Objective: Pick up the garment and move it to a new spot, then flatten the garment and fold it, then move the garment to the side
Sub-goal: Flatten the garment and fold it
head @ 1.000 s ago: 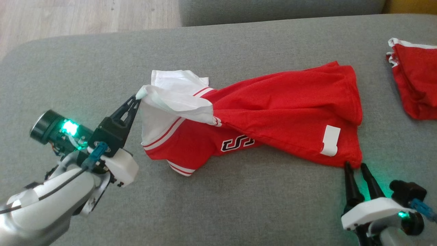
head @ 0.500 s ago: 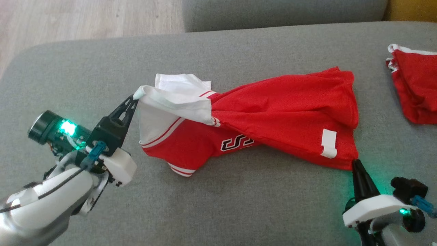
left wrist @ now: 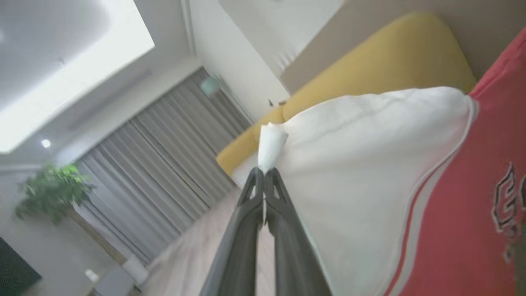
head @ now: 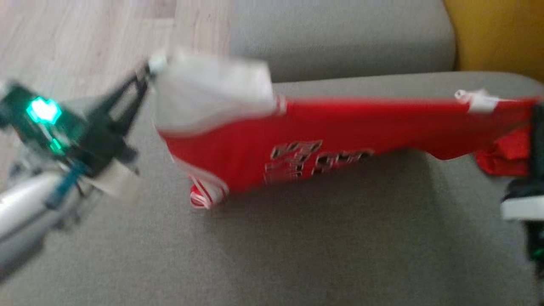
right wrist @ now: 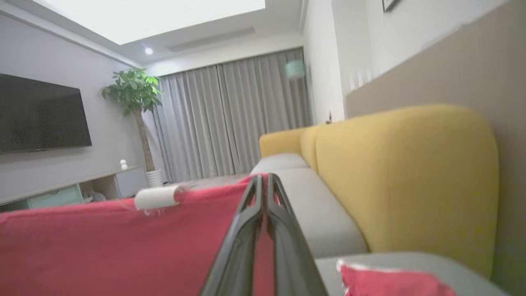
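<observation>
The red garment (head: 340,127), with white sleeves and dark lettering, hangs stretched between my two grippers above the grey sofa seat (head: 297,246); only its lower sleeve tip is near the cushion. My left gripper (head: 148,70) is shut on the corner of the white sleeve (left wrist: 370,172); in the left wrist view its fingertips (left wrist: 263,170) pinch that cloth. My right gripper (head: 536,104) at the right edge is shut on the red hem (right wrist: 102,246), the fingers (right wrist: 264,177) closed over the fabric near a white tag (right wrist: 156,197). The head view is blurred.
A second red garment (head: 505,153) lies on the sofa at the right, below the held hem, and also shows as red cloth (right wrist: 390,283) in the right wrist view. A yellow cushion (head: 497,34) stands at the back right. Wooden floor (head: 85,38) lies beyond the sofa's left end.
The right gripper shut on the hem corner, then both grippers rose, lifting the garment off the sofa and pulling it taut. The head camera has tilted up.
</observation>
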